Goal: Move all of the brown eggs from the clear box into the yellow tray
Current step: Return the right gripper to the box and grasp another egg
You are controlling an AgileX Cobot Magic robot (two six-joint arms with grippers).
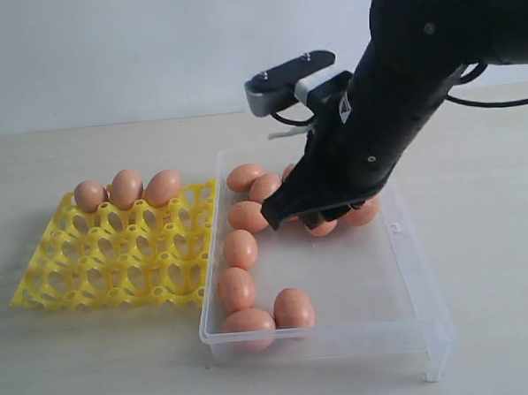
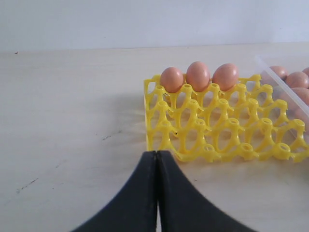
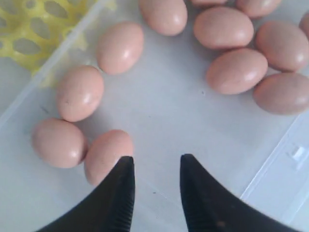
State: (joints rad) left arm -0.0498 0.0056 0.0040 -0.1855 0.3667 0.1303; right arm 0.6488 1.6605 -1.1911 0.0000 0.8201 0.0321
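Eggs: three brown eggs (image 1: 126, 189) sit in one edge row of the yellow tray (image 1: 99, 259), which lies on the worktop (image 1: 123, 373) right against the clear box (image 1: 325, 340). The other eggs lie loose in the box, some in a line along the wall nearest the tray and some in a cluster toward the opposite side. Right arm (image 1: 401, 111) reaches over the box. Right jaws are partly open with a bare gap, nothing held. One egg (image 3: 108, 154) lies well below one jaw tip, outside the gap and touching a neighbour. Left jaws are pressed together and empty, well above the worktop, facing the tray with the box beyond it.

Risks, as judged:
- Closing here would pinch air.
- A smooth oval shell could squirt out of an off-centre grip.
- Too hard a squeeze cracks the shell.
- An egg carried low could strike the box wall.
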